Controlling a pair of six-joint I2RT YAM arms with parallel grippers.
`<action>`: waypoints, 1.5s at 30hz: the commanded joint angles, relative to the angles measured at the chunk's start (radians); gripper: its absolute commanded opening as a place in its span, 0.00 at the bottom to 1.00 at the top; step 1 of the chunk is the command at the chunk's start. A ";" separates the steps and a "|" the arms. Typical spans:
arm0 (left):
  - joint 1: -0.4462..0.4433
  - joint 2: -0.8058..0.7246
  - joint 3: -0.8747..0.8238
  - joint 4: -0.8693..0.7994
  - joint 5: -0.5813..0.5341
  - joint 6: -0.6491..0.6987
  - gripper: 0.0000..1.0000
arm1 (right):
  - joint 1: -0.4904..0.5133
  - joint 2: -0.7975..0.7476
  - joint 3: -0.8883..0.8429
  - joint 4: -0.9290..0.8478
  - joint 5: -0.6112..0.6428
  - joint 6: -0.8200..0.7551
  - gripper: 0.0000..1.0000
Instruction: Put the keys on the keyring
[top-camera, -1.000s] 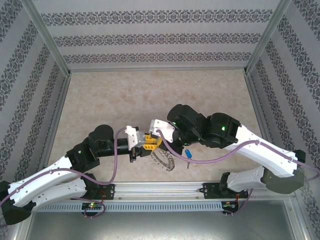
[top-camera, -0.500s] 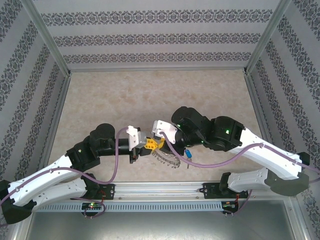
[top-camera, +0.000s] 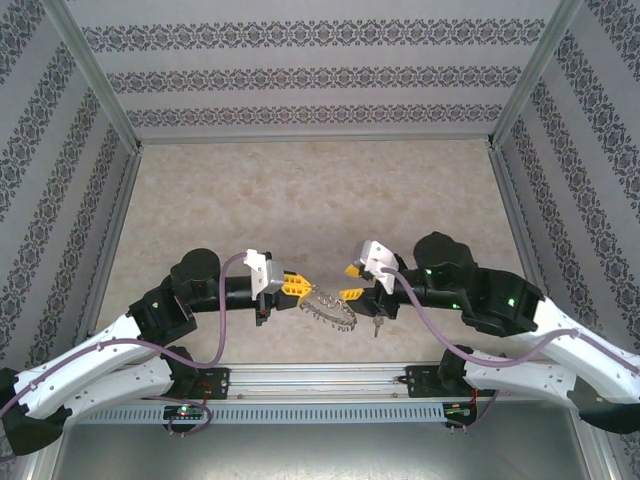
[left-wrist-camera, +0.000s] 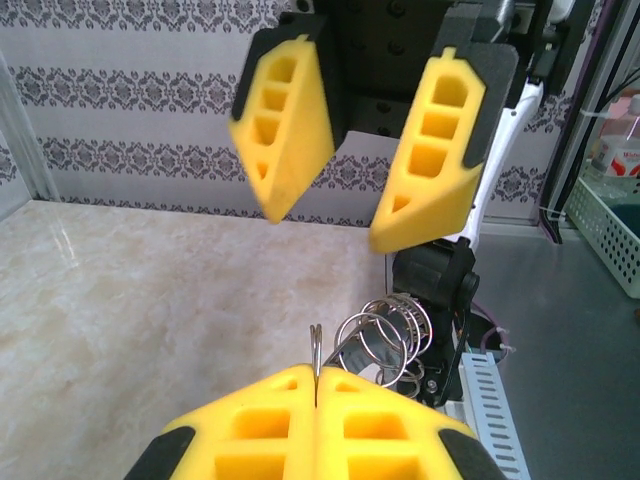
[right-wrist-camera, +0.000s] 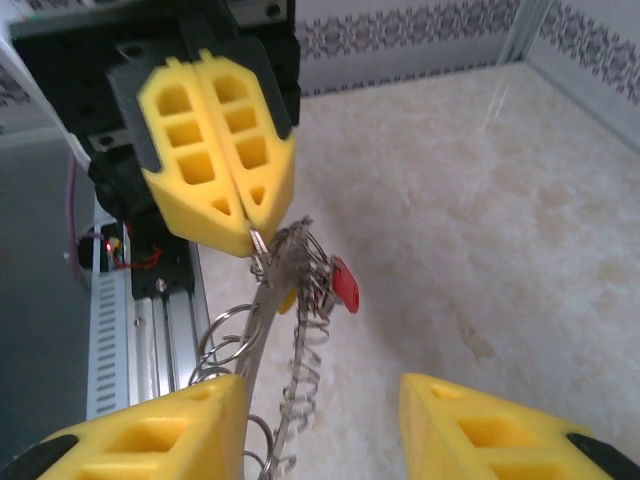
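Note:
The keyring (top-camera: 329, 309) is a flat grey ring fringed with wire loops. It hangs tilted above the table, between the two grippers. My left gripper (top-camera: 303, 287) is shut on one wire loop at the ring's rim (left-wrist-camera: 316, 358). In the right wrist view the left gripper (right-wrist-camera: 250, 228) pinches the top of the keyring (right-wrist-camera: 268, 300). A red-capped key (right-wrist-camera: 345, 285) and a yellow cap (right-wrist-camera: 288, 299) hang among its loops. My right gripper (top-camera: 352, 281) stands open just right of the ring, its fingers (right-wrist-camera: 160, 435) apart, with the ring's lower rim close beside one of them.
A loose key (top-camera: 377, 322) lies on the marble-patterned table under the right wrist, its head mostly hidden. An aluminium rail (top-camera: 320, 378) runs along the near edge. Patterned walls enclose the table on three sides.
My right gripper has drawn back to the right, away from the left gripper, and its fingers have opened. The left gripper has taken hold of the keyring, which shifted slightly.

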 joint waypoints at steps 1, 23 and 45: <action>0.017 -0.021 -0.005 0.125 0.050 -0.040 0.00 | -0.011 0.002 -0.038 0.103 -0.042 0.015 0.44; 0.029 -0.006 -0.071 0.314 0.076 -0.142 0.00 | -0.012 0.050 -0.140 0.358 -0.226 0.008 0.27; 0.030 0.004 0.076 -0.156 -0.075 0.048 0.23 | -0.012 0.303 0.349 -0.340 0.062 -0.016 0.00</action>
